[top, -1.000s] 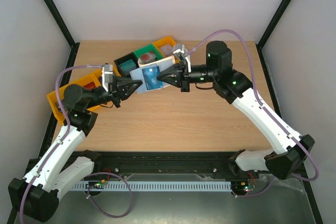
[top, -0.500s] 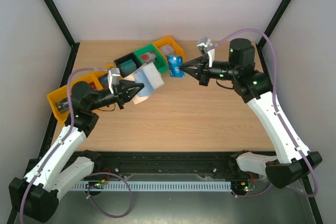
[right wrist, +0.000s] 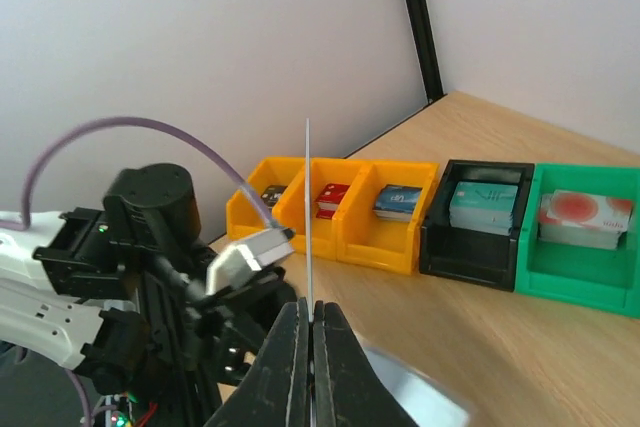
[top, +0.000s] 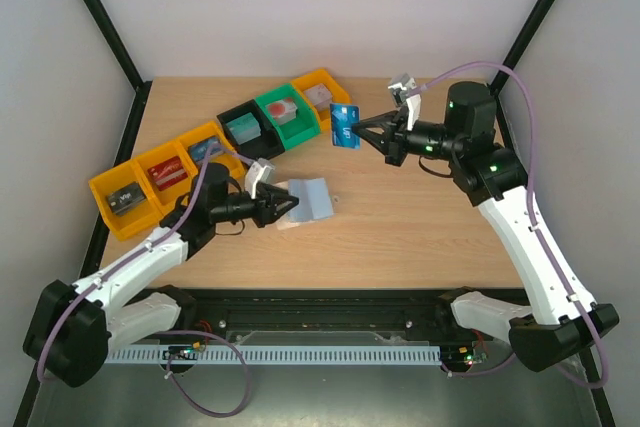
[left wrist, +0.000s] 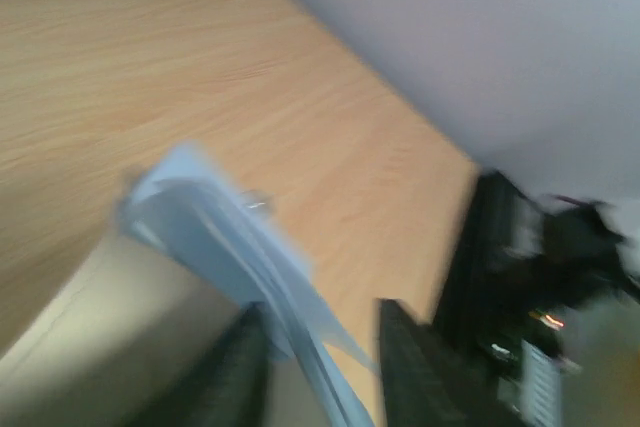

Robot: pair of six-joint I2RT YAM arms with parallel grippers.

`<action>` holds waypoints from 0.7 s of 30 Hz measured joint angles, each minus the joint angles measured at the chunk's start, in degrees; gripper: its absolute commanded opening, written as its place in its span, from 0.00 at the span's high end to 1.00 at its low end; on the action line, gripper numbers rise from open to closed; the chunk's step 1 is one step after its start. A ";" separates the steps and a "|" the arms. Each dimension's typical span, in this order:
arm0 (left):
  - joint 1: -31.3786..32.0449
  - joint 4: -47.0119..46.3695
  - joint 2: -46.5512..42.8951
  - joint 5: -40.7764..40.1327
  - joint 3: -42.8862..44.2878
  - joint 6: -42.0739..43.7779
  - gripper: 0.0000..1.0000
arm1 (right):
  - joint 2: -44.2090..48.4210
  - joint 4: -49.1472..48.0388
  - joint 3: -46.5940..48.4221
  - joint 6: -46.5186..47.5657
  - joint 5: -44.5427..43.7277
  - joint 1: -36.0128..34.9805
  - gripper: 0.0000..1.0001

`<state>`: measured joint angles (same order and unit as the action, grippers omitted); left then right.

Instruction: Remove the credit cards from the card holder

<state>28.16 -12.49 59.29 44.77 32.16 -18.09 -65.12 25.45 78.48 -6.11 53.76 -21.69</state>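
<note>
Two arms are seen at work. One card holder (top: 308, 199) is counted, open in the air above the table (top: 420, 237), left of middle and closer to the near edge than to the far one, blue pockets turned up and a beige flap showing toward the left. The left gripper (top: 283, 209) is held at its left side. In the blurred left wrist view its fingers (left wrist: 410, 367) are parted only narrowly, a blue flap is caught loosely between them, and wood shows beside that flap, so no pinch is made out.

One card (top: 345, 125) is counted outside the holder. It is blue-faced, gripped upright in the tightly closed right gripper (top: 362, 128) and lifted above the table toward the far edge, well apart from the holder.

Six bins (top: 105, 209) are counted: four yellow, one black and one green. They are strung in a slanting row from the left edge up to the middle of the far edge, and something small is seen in each.

Bare wood is seen across the right half, out to the right edge and the near right corner. Between the holder and the bin row only a narrow strip is left.
</note>
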 measured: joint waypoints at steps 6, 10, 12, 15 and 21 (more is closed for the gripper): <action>-5.99 7.96 -1.27 -20.61 -4.28 0.24 0.00 | -0.79 -0.28 -0.59 -4.13 0.31 -0.07 0.98; -11.23 10.86 -13.92 -23.41 -4.74 8.79 0.01 | -2.91 -0.09 -0.55 -6.64 0.46 -1.51 0.98; -10.97 7.78 -23.39 -21.24 -4.72 17.73 0.01 | -4.44 0.35 -0.35 -7.21 0.59 -3.10 0.98; -9.09 1.64 -34.60 -18.36 -4.70 38.40 0.01 | -7.61 2.23 1.03 -7.43 0.81 -6.16 0.98; -4.70 -10.91 -35.91 -16.57 -10.34 84.63 0.08 | -12.28 4.79 4.79 -8.13 3.06 -11.15 0.98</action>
<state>23.46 -23.40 23.38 28.21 21.82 66.54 -77.41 30.24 83.26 -14.24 56.82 -32.84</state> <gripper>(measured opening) 0.956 0.017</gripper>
